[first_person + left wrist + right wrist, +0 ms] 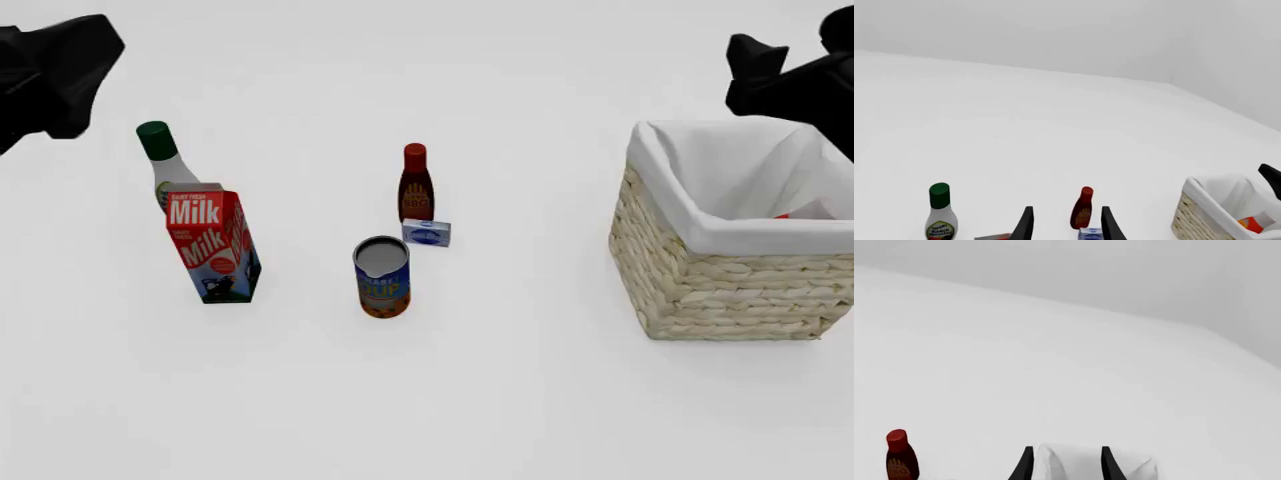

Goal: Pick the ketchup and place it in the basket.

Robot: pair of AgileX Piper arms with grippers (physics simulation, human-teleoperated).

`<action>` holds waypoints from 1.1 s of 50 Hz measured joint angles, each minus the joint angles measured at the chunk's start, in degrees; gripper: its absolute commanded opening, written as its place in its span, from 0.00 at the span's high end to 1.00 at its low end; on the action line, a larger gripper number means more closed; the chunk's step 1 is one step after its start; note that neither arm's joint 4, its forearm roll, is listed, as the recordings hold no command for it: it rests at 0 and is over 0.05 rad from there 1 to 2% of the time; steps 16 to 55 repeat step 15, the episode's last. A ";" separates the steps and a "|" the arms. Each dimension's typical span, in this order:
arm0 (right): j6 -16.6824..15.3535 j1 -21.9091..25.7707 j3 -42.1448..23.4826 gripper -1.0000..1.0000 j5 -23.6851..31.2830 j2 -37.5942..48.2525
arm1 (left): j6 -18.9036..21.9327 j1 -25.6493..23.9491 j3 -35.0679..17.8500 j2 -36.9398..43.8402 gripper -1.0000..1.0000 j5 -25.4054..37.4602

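Front view: ketchup (801, 212) lies inside the basket (721, 270), only a red sliver showing at its 3 o'clock wall.
Right gripper (1065, 464): fingers apart, empty, raised above the basket's 12 o'clock rim.
Ketchup to right gripper: below it, apart.
Left gripper (1066, 225): fingers apart, empty, raised at the table's 10 o'clock.

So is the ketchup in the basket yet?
Yes. The ketchup lies inside the basket, against its white lining; no gripper holds it.
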 measured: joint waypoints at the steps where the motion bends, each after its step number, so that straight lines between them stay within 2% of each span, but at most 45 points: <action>1: -0.09 0.34 0.29 0.00 0.05 -0.53 | -0.06 -0.05 0.08 0.05 0.00 -0.14; 15: -1.03 4.41 4.51 0.00 0.28 -7.10 | -1.29 -0.50 2.19 0.55 0.00 -2.48; 55: -1.03 4.41 4.51 0.00 0.28 -7.10 | -1.29 -0.50 2.19 0.55 0.00 -2.48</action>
